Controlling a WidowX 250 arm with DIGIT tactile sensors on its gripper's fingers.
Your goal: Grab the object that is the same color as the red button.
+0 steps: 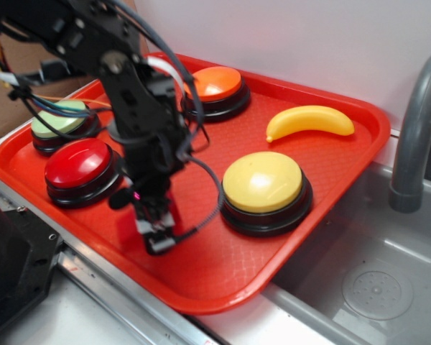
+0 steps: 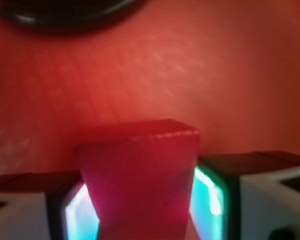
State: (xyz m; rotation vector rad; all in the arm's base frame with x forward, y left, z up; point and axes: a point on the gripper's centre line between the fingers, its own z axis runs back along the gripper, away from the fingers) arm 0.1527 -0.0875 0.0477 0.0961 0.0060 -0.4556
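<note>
In the exterior view, a green-topped button (image 1: 59, 123) is sitting at the far left of the red tray (image 1: 223, 273), at about nine o'clock. Just below it, the red button (image 1: 79, 167) is resting on its black base, its glossy dome catching light. Beside it toward three o'clock, the black arm is reaching down, and the gripper (image 1: 155, 231) is pointing at the tray floor near the front edge, at about six o'clock. An orange-topped button (image 1: 217, 89) is standing behind the arm at twelve o'clock. Further right, the yellow-topped button (image 1: 264, 188) is sitting near the tray's middle, and a yellow banana (image 1: 310, 121) is lying at about two o'clock. A grey sink (image 1: 373, 287) with a faucet is lying beyond the tray's right edge.

In the wrist view, the red wedge block (image 2: 140, 180) is filling the lower centre, and the jaws are pressing against its left and right sides, holding it. The tray surface is spreading out behind it, blurred; whether the block is touching the tray cannot be told.
</note>
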